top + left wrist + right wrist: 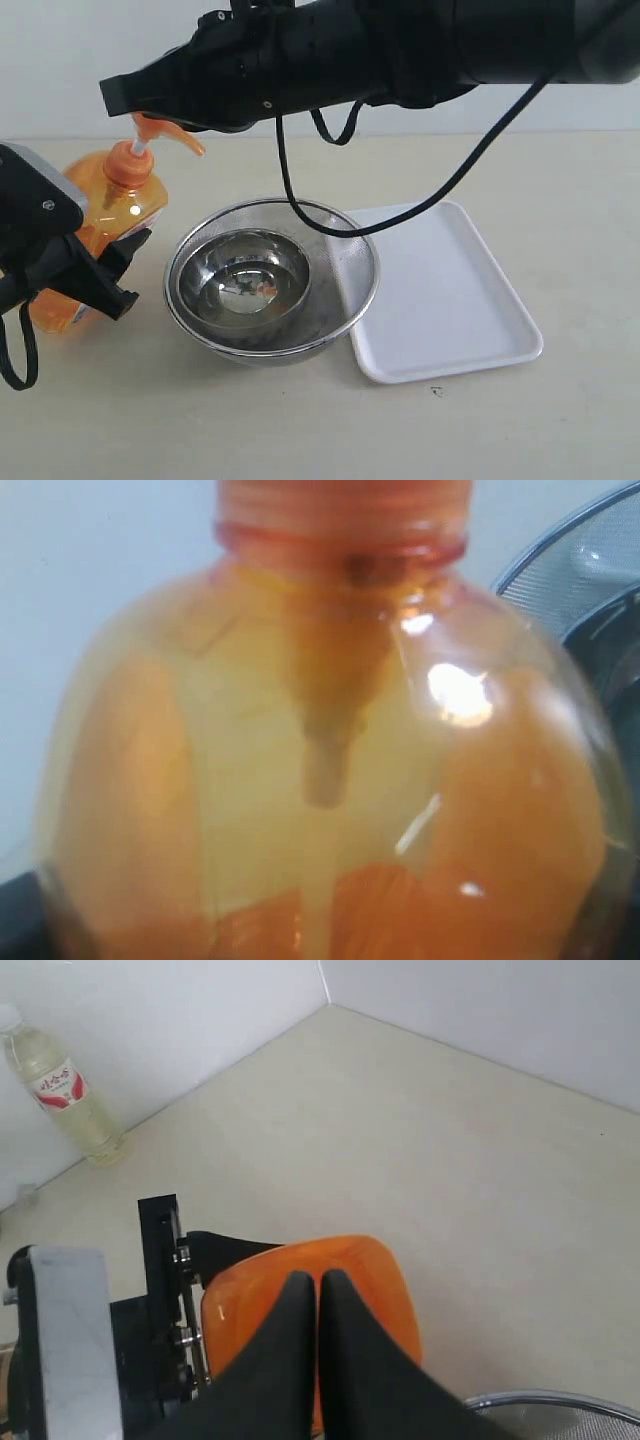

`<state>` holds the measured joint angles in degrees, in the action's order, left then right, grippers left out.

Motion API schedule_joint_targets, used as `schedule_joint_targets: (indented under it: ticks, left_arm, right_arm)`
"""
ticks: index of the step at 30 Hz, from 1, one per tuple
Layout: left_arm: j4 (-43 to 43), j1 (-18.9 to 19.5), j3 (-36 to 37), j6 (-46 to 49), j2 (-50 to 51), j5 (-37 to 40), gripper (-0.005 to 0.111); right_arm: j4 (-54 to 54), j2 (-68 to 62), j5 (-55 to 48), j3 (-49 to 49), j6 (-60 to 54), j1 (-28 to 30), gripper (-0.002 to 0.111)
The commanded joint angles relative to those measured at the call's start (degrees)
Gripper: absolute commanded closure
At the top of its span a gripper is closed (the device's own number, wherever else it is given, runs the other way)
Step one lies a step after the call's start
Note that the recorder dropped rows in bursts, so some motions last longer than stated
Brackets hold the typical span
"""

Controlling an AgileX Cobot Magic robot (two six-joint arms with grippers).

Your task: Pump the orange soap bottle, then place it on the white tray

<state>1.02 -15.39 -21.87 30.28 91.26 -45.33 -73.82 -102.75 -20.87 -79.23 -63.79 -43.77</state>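
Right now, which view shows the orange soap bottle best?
Exterior view: the orange soap bottle shows from pump to base, partly behind the left gripper. The left wrist view gives only its body, the right wrist view only part of its body.

The left hand clasps the orange soap bottle (right hand over its pump), white tray well apart.
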Motion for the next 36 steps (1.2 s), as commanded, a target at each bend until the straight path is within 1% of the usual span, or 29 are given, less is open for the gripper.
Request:
schedule_joint_targets:
  ticks: [1, 15, 19, 24, 29, 36]
  left_arm:
    - [2.92, -0.64, 0.15, -2.34, 0.34, 0.42, 0.102]
    - [2.92, -0.64, 0.15, -2.34, 0.34, 0.63, 0.102]
    - [2.81, -0.64, 0.15, -2.34, 0.34, 0.74, 0.102]
    - [2.81, -0.64, 0.15, -2.34, 0.34, 0.77, 0.102]
    - [2.81, -0.64, 0.15, -2.34, 0.34, 0.77, 0.102]
    - [2.91, -0.64, 0.15, -2.34, 0.34, 0.55, 0.102]
  right_arm:
    - [3.34, 0.15, -2.04, 1.45, -0.38, -0.73, 0.108]
    - [4.99, 8.83, 3.61, 1.34, 0.33, -0.73, 0.108]
    - [10.59, 8.83, 3.78, 2.52, 4.91, -0.73, 0.108]
    - [10.63, 7.69, 5.00, 4.57, 4.91, -0.73, 0.108]
    - [10.33, 6.02, 4.85, 4.57, 4.91, -0.73, 0.108]
    - [9.98, 4.26, 2.24, 4.57, 4.91, -0.73, 0.108]
